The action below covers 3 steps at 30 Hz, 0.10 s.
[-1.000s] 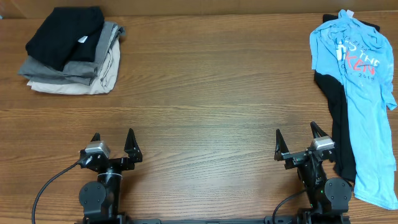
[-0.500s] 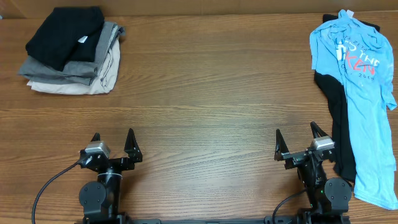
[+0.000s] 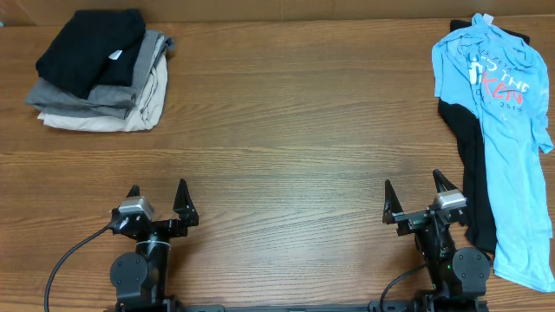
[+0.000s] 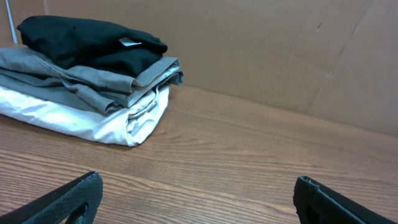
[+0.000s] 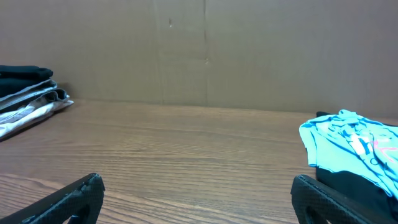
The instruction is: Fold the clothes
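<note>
A light blue T-shirt [image 3: 507, 113] lies spread and unfolded at the right edge of the table, on top of a black garment [image 3: 473, 173]; both also show at the right of the right wrist view [image 5: 354, 140]. A stack of folded clothes [image 3: 100, 74], black over grey over cream, sits at the far left and shows in the left wrist view [image 4: 87, 81]. My left gripper [image 3: 157, 201] is open and empty at the near left. My right gripper [image 3: 414, 197] is open and empty at the near right, just left of the black garment.
The wooden table [image 3: 295, 130] stretches between the stack and the unfolded clothes. A brown cardboard wall [image 5: 199, 50] stands behind the table's far edge.
</note>
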### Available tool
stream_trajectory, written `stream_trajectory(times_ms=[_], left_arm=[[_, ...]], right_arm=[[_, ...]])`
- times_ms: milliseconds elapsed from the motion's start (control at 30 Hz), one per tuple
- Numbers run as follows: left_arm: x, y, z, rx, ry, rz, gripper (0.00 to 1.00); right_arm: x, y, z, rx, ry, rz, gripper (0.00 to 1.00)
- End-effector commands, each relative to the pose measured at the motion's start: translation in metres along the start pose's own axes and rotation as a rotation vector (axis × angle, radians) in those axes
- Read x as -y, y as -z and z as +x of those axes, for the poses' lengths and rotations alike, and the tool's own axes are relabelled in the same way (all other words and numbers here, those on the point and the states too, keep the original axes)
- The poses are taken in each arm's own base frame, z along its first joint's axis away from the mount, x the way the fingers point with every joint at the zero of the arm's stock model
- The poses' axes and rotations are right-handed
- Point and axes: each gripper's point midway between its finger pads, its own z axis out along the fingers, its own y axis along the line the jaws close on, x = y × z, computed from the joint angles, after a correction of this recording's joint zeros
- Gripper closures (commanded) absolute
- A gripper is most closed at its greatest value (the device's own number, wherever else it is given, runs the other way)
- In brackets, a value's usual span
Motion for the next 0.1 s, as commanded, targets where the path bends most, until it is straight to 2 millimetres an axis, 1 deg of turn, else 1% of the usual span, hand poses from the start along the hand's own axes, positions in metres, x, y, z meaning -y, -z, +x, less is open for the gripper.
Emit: stream_trajectory(times_ms=[0,67], left_arm=[[-0.0012,0.0001,0.0004,0.007,0.012,-0.007,0.00],[-0.0012,0.0001,0.0004,0.007,0.012,-0.007,0.00]], right_arm=[[0.0011,-0.0002,0.0020,0.003,0.001,0.006,0.00],[0.0010,-0.0002,0.0020,0.003,0.001,0.006,0.00]])
